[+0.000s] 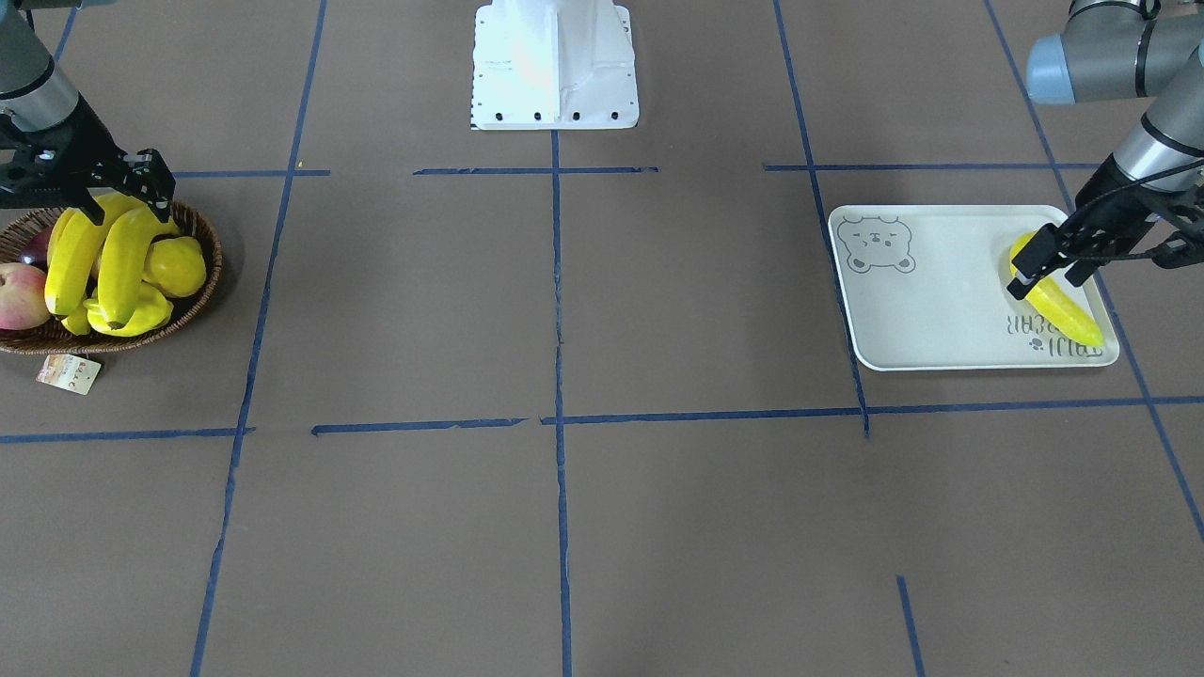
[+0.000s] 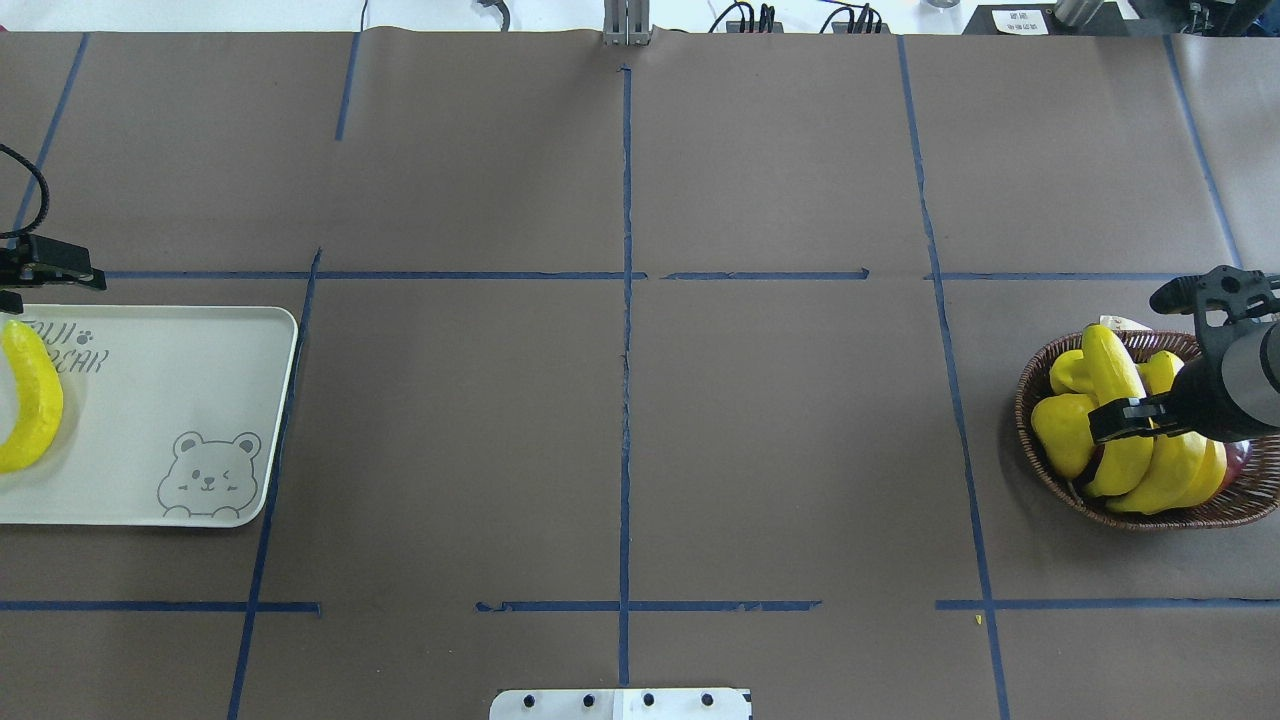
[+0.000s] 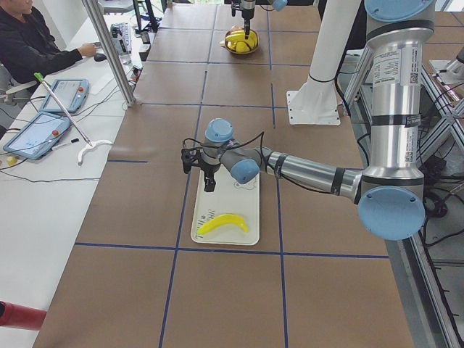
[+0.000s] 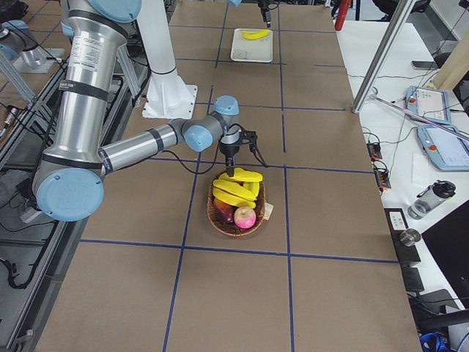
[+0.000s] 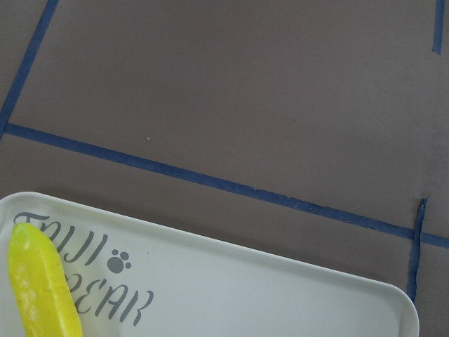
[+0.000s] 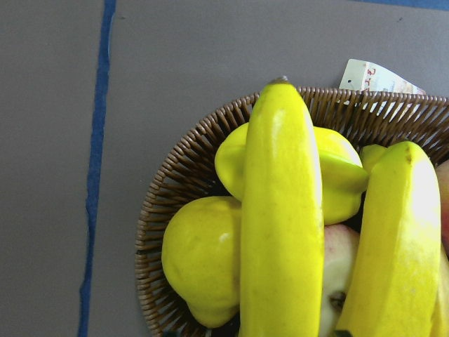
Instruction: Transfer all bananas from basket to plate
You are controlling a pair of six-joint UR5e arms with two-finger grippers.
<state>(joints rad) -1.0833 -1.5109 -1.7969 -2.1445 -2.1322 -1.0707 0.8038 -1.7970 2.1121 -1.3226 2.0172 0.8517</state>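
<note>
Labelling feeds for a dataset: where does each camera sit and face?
Front-facing: across table, facing base; left gripper, right gripper.
Overhead: behind base, looking down; both grippers.
Left: table end; left arm near.
Right: opposite end; right arm near.
Left wrist: above plate; no body.
Right wrist: above basket; no body.
Exteriors all share plate, basket.

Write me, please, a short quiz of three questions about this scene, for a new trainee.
1. True or false: two bananas lie on the plate.
2. Whose jaws stand open over the basket? A left arm; B right arm.
3. Fill in: the round pink-red fruit at the basket's edge is an ____.
Key: 1 false, only one banana lies there; 2 B, the right gripper; 3 apple.
</note>
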